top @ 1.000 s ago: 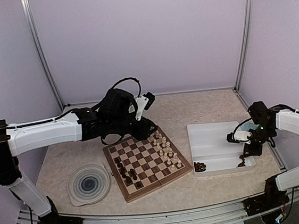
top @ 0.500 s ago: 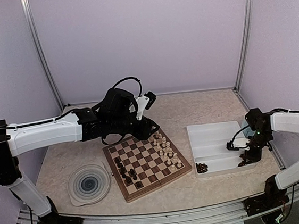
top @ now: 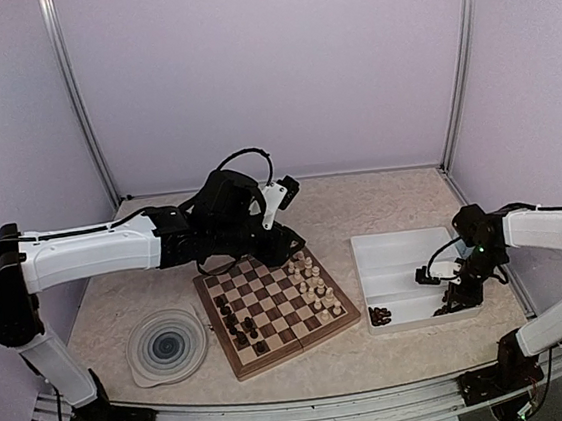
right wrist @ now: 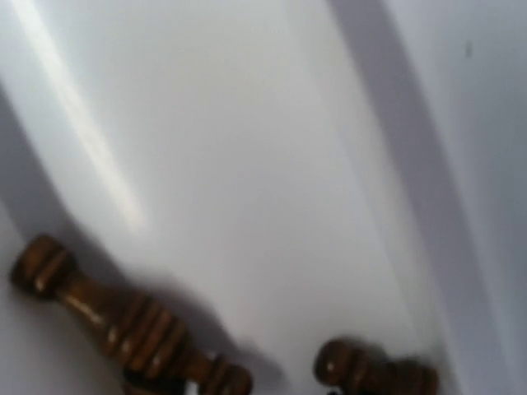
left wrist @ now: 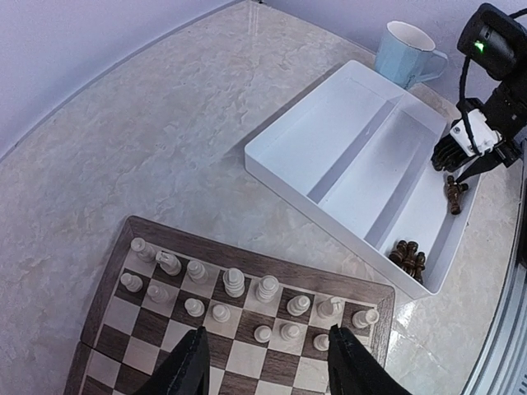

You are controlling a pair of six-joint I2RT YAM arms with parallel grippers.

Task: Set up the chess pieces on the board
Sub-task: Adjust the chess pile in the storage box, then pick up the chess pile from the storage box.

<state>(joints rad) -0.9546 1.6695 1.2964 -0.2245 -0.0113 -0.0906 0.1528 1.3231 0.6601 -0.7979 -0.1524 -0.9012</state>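
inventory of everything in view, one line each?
board: one, brown and tan checks, table centre
cream pieces: two rows, exact count unclear, board's right side
dark pieces on board: several, brown, board's left side
tray: one, white, three compartments, right of board
dark pieces in tray: a small cluster plus a few by the right gripper, near compartment
plate: one, blue swirl, left of board
mug: one, pale blue, beyond tray
table: one, beige marbled
left gripper: open, empty, over board
right gripper: over tray's near compartment, jaw state unclear
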